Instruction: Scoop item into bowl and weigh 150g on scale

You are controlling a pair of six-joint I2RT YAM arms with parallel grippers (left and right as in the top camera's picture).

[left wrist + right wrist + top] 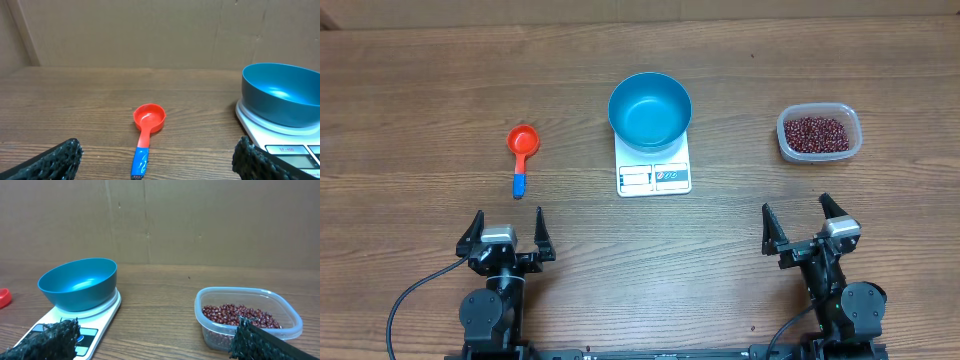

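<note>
1. Beans: small, dark red, in a loose heap inside a clear plastic tub with rounded corners. The heap covers the floor of the tub and lies below its rim.

2. Tub position: it stands on the wooden tabletop on the robot's right side, well apart from the scale.

3. Bowl: round, deep and light blue. It sits upright on the far part of the scale. In the overhead view its inner surface is plain blue throughout.

4. Scale: flat, white and rectangular, at the centre of the tabletop. The display panel and printed labels lie along the near edge, facing the arms, and the bowl does not cover them.

5. Measuring scoop: red cup and stem, blue handle end. It lies flat on the tabletop on the robot's left side, apart from the scale. The cup opens upward and points away from the arms. The handle points toward the left arm.

6. Left hand: fingers spread wide, gripping nothing. It is near the front edge of the tabletop, roughly in line with the scoop and clear of it.

7. Right hand: fingers spread wide, gripping nothing. It is near the front edge, roughly in line with the tub and clear of it.

8. A brown cardboard panel stands behind the far edge of the tabletop.
</note>
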